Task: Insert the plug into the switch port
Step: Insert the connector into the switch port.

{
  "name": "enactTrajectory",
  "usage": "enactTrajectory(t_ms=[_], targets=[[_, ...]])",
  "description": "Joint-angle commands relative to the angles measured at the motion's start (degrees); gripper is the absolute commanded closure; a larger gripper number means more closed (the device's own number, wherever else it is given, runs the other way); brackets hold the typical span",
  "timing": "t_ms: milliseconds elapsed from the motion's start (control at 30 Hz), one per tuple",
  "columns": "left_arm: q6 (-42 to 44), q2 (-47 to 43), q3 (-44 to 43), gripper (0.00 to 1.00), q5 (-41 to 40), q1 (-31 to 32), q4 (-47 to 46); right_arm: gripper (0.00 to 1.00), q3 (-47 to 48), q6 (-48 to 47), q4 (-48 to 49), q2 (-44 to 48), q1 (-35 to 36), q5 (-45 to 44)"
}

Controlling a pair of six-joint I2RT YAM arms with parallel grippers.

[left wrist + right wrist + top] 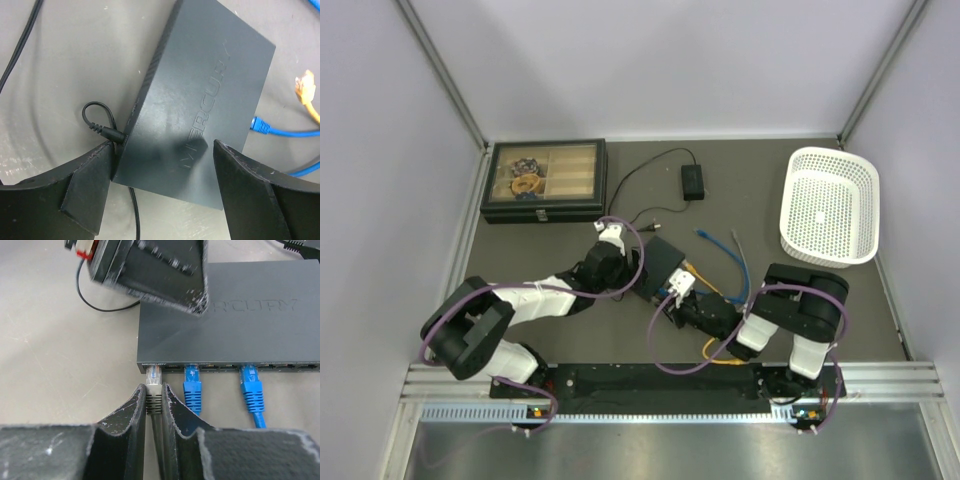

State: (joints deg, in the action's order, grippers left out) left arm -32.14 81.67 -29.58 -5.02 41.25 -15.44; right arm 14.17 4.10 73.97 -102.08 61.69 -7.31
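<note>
Okay, right gripper (153,392) is clenched on the plug (153,376), pinching the ribbed grey boot just behind the clear tip. The tip sits at the mouth of the switch port (152,367), the leftmost socket on the near edge of the switch (240,335) in the right wrist view; cannot tell if it is fully seated. Two blue plugs (192,387) sit in sockets just to its right. Left gripper (162,147) is released, jaws wide and straddling one end of the switch beside the power lead (102,131), gripping nothing that I can see. From above, the switch lies mid-table (520,250), between the two grippers. Handling, my guess: the plug is light hard plastic, and the clear tip looks brittle if forced in at an angle. The boot is the right place to hold it, and the cable behind is likely springy enough to nudge it off line. The switch looks light and smooth-shelled, so it probably slides when pushed; bracing the far side would help. Writing: "MERCURY" on the switch top, whole in the left wrist view, partly covered by the left finger in the right wrist view. Tiny print over the sockets is too small to read.
</note>
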Motion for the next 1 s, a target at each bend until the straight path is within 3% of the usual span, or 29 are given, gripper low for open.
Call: enactTrajectory(t_ms=[0,367,967], targets=[[-9.9,1.2,0.7,0.18,11.8,1.5,-2.6,1.00,5.2,-1.4,18.1,-2.2,2.4,-3.2],[-12.2,4.7,1.5,0.20,16.0,2.2,-4.2,1.00,6.7,-3.8,18.2,0.5,2.8,-4.8],[-18.7,6.5,3.0,0.23,15.4,8.5,-7.8,1.00,10.8,-5.9,18.1,0.7,2.9,-7.6]])
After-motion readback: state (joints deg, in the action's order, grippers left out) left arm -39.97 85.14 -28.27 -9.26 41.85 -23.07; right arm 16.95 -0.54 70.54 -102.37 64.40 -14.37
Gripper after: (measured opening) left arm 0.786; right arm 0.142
